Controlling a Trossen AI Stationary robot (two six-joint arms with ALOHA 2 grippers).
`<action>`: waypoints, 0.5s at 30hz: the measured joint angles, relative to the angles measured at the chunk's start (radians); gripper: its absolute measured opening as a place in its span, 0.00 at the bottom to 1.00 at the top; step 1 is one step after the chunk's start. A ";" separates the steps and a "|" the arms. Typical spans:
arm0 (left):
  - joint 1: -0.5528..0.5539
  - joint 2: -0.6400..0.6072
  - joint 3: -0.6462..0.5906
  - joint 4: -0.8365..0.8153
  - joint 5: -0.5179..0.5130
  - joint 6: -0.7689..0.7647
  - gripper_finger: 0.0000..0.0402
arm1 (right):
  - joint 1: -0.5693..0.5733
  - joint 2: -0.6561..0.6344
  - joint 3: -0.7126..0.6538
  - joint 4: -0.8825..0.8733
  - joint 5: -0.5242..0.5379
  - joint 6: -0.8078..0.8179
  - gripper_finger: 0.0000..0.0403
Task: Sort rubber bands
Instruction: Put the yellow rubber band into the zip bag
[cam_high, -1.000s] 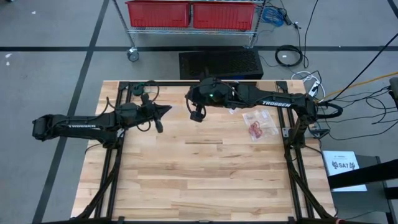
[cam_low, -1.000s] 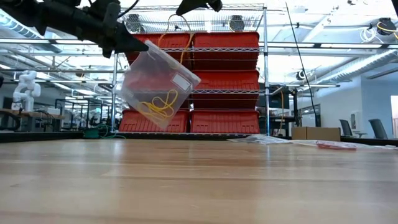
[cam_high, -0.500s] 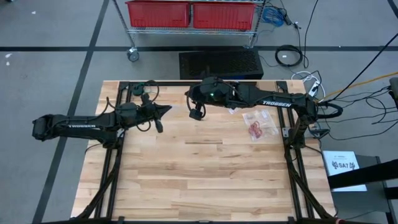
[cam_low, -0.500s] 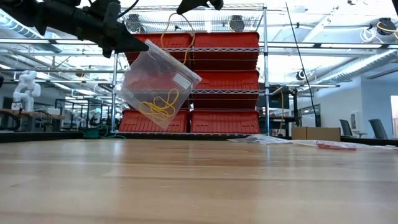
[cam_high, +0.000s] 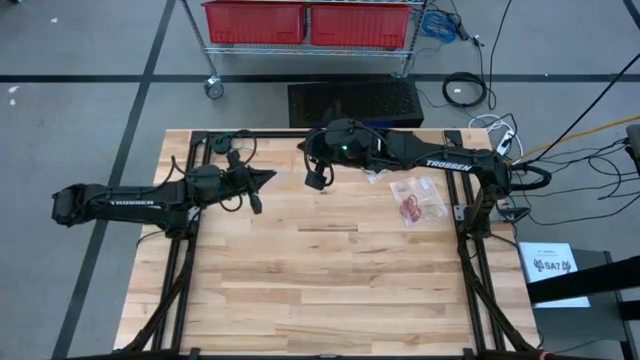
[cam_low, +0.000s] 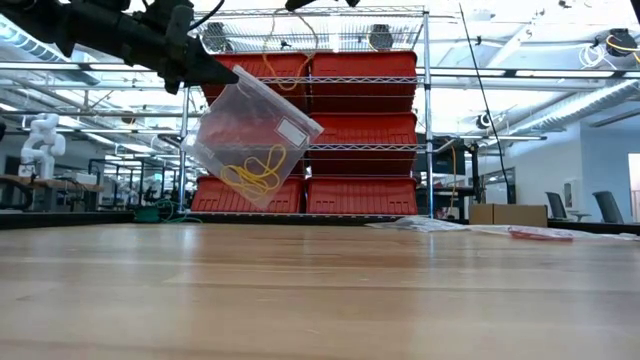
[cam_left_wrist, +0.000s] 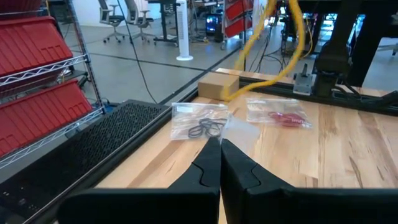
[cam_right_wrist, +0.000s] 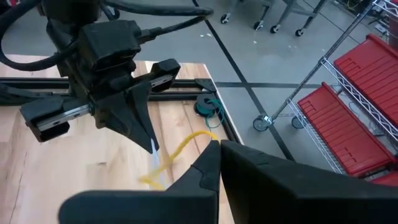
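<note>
The left gripper (cam_low: 215, 72), fingers pressed together, pinches the top edge of a clear plastic bag (cam_low: 253, 135) that hangs tilted well above the table (cam_high: 330, 290), a tangle of yellowish tan rubber bands (cam_low: 254, 170) gathered in its lower corner. In the overhead view the gripper sits over the table's far left area; the bag itself is hard to make out there. The near half of the wooden top is bare planking from the front edge to the middle, leaving wide open room below both arms. Farther back, the right gripper (cam_right_wrist: 214, 148), also closed tight, holds one yellowish tan band (cam_right_wrist: 177, 152) that stretches from its fingertips toward the left gripper's tip, where the bag's mouth shows only as a pale sliver. In the low view the right gripper is cut off by the frame's upper edge, with the band (cam_low: 290, 50) looping down from it. Toward the table's far right, near the right arm's base, a second bag with red bands (cam_high: 410, 208) lies flat, and a third bag of black bands (cam_left_wrist: 202, 127) rests just beside it, close to the back edge; from above that one is largely hidden under the right arm. A small cardboard box (cam_left_wrist: 217, 83) stands at the table's edge. Beyond the table, a wire shelving rack (cam_low: 330, 120) carries red bins.
</note>
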 joint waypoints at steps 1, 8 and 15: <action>0.000 0.000 0.000 0.000 0.000 0.000 0.00 | 0.000 0.000 0.000 -0.005 0.000 0.003 0.00; 0.000 0.000 0.000 0.004 0.000 0.000 0.00 | 0.000 0.000 0.000 -0.018 0.000 0.032 0.00; 0.000 0.000 0.000 0.010 0.000 0.000 0.00 | 0.000 0.000 0.000 -0.017 0.000 0.034 0.00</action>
